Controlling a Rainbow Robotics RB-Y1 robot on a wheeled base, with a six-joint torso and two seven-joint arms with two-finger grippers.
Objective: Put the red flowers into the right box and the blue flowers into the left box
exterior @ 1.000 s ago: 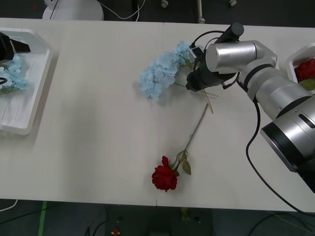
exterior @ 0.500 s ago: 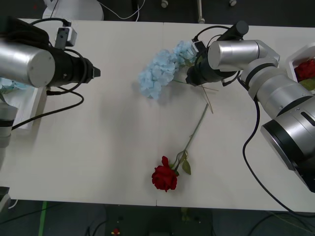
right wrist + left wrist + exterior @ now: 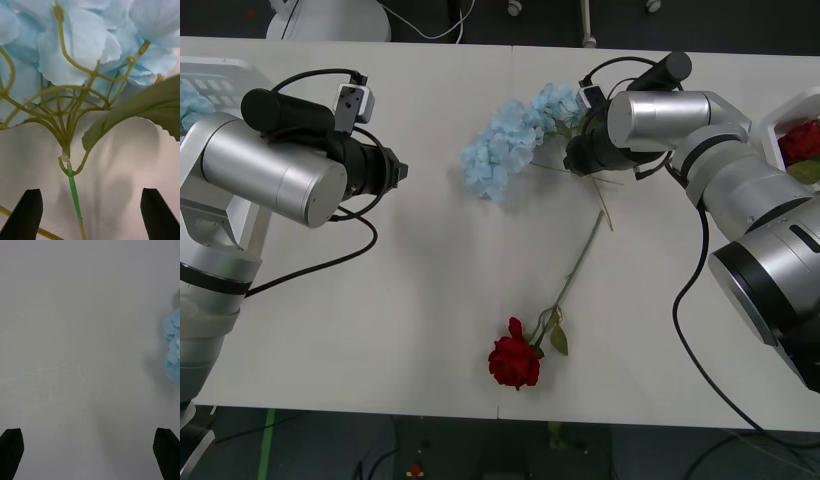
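White tabletop (image 3: 430, 330): one blue flowers (image 3: 505, 150) spray at 12 o'clock, one red flowers (image 3: 515, 362) rose at 6; right claw (image 3: 90, 210) partly open astride spray's stem, left claw (image 3: 88, 450) wide open, empty.

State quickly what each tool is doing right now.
Left tool: open, holding nothing.
Right tool: open, straddling the blue flower stem.

We take this for a robot lab or test room, not a home. A plain white table (image 3: 380, 330) w/ a seam down its middle fills the space under both arms; loose black cables (image 3: 690, 300) trail off the right arm. Beyond the table, far side from the grippers, dark floor w/ white cords, caster wheels (image 3: 514, 8) and a white base (image 3: 330, 18). Near edge: green floor tape (image 3: 268, 440).
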